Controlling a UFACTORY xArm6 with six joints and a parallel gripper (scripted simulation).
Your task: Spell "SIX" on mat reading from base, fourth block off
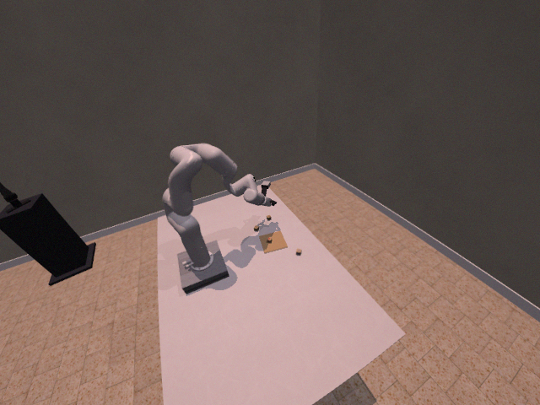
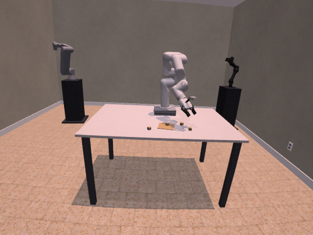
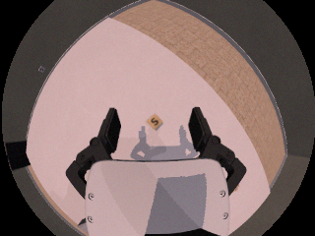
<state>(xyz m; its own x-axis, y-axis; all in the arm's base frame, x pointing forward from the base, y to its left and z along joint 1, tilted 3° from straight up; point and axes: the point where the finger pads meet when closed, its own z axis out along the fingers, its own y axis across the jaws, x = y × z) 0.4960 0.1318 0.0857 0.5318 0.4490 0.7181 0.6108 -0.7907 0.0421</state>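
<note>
Around the mat (image 1: 278, 245) (image 2: 163, 127), three blocks lie apart; one sits on it.

The xArm 6 (image 1: 179, 191) (image 2: 179, 66) arches up from its base, then slopes down and outward. Its xArm Gripper (image 1: 272, 202) (image 2: 190, 113) (image 3: 155, 116) hangs tilted in the air, fingers spread wide and holding nothing.

Legible marking, wrist view: one dark letter "S" on the upper face of a tan block (image 3: 155, 122). In that view the letter is tilted. Markings on the blocks (image 1: 299, 251) (image 2: 149, 128) in the top and exterior views: too small to read.
</note>
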